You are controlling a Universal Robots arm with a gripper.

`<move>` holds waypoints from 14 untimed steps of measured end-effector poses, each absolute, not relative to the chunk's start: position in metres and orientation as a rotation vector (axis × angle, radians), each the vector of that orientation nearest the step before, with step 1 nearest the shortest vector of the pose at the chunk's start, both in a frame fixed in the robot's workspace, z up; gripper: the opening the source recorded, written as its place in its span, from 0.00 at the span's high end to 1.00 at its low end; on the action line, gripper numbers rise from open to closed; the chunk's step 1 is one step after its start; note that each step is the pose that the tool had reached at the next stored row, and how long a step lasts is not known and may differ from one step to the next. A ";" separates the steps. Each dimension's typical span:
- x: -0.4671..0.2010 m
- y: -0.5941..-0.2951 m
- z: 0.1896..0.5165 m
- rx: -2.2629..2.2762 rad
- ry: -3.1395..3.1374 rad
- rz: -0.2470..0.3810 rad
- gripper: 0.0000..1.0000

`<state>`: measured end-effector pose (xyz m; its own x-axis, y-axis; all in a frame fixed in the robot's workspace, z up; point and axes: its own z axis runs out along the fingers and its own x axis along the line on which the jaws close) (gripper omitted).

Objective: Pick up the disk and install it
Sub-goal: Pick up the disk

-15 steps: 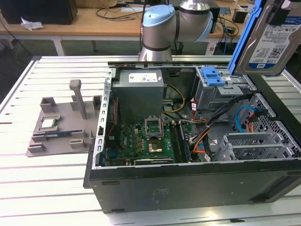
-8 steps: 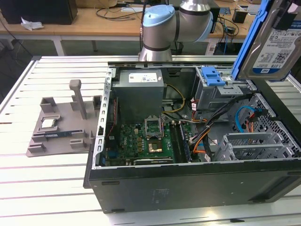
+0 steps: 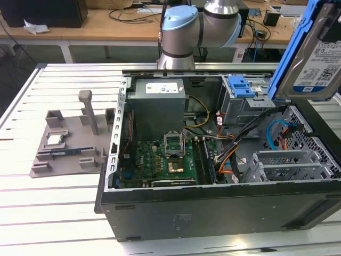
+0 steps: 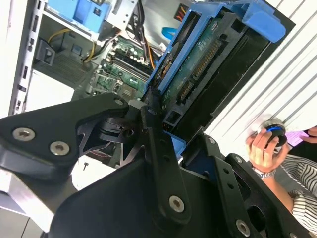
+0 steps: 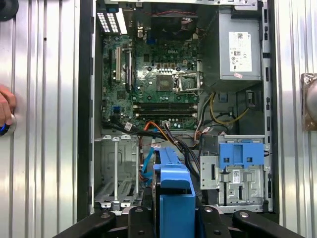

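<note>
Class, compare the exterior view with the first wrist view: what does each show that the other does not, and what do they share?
Exterior view: the grey fixture beside the case, the arm, the label on the disk. First wrist view: a person's hand beside the case. Both: motherboard, power supply, blue bracket, and the disk in its blue carrier.

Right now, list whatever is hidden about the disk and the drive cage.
- The disk: exterior view, the top and right edges cut it off.
- Its far face: second wrist view, turned away from the camera.
- The drive cage interior: first wrist view, the blue bracket and the cage's own wall cover it.
</note>
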<state>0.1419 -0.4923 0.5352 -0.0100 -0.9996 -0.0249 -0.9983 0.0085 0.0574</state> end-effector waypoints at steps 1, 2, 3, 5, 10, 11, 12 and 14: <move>0.142 -0.496 0.535 2.194 -2.215 -0.091 0.63; 0.142 -0.499 0.535 2.194 -2.215 -0.091 0.63; 0.142 -0.504 0.535 2.194 -2.215 -0.091 0.63; 0.142 -0.513 0.535 2.197 -2.217 -0.096 0.63; 0.142 -0.531 0.534 2.215 -2.233 -0.139 0.63; 0.142 -0.535 0.534 2.216 -2.234 -0.142 0.63; 0.142 -0.538 0.533 2.217 -2.234 -0.143 0.63; 0.142 -0.543 0.524 2.215 -2.233 -0.145 0.63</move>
